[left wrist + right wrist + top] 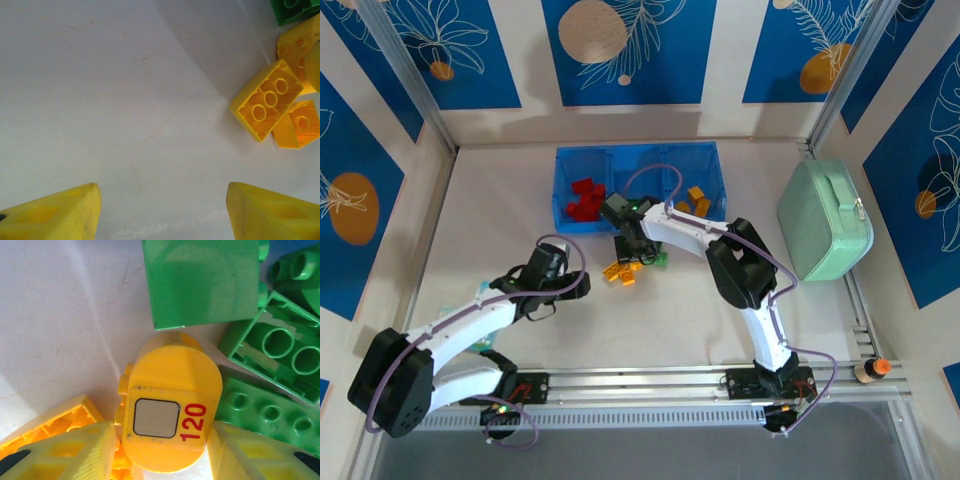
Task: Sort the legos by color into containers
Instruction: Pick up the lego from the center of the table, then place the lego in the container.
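About to grip a yellow brick just short of the blue tray

The translucent blue tray (638, 152) lies at the far side of the table (490, 200), its long side running left to right, with three compartments side by side. The left one holds red bricks (585, 200) and the right one holds orange bricks (696, 201). The middle one is partly hidden behind the right arm's wrist, so I cannot tell what it holds. A mint-green case (825, 220) stands to the right of the tray, apart from it.

The unsorted legos (632, 266) sit in a small heap of yellow and green on the table, just on the near side of the tray.

In the right wrist view, a yellow rounded brick (170, 390) lies with its long axis running up the frame, rounded end away from the camera. Its printed face, a grey square and a red "120", is turned to the lens. The right gripper (162, 440) is still part open around it, with one yellow finger (85, 450) to each side. Around it are a plain-faced green brick (200, 280), a green brick with its hollow underside showing (280, 355) and a green studded brick (265, 412).

The left gripper (162, 200) hovers over bare table with its fingers well apart, holding and touching nothing. Near it, a long yellow brick (267, 100) lies underside up, its long axis running diagonally from lower left to upper right. A smaller yellow brick (300, 125) touches it.
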